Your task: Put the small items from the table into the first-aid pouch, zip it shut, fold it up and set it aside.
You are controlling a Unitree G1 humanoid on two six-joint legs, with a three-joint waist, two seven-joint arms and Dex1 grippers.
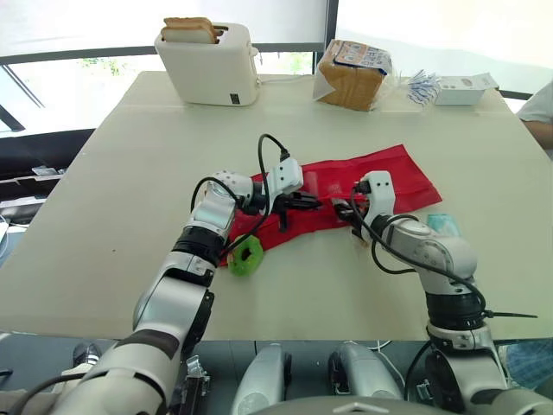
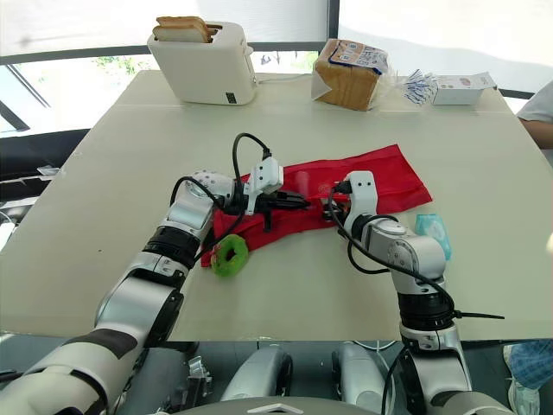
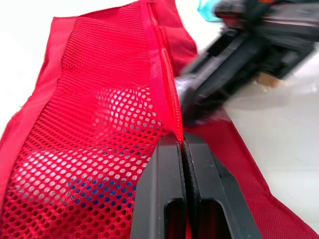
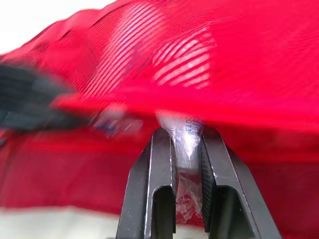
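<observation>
A green roll [image 1: 246,257] and a teal packet [image 1: 442,223] lay on the worktop [image 1: 130,173] just beside the red pouch [image 1: 380,177]. At the pouch's near edge, the left claw [image 3: 182,142] was clamped on the mesh lip, seemingly to hold it open. The right claw [image 4: 187,134] gripped a clear-wrapped packet [image 4: 185,127] at that opening.

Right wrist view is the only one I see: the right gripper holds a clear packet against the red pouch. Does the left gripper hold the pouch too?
Observer: Yes. The left gripper is shut on the pouch, at its mesh edge by the zipper, opposite your right gripper and its clear packet.
Operator: Which small items lie outside the pouch?
Observer: A green ring lies at the pouch's near-left end.
Operator: Anything else?
Observer: A teal packet lies near the pouch's right end.
</observation>
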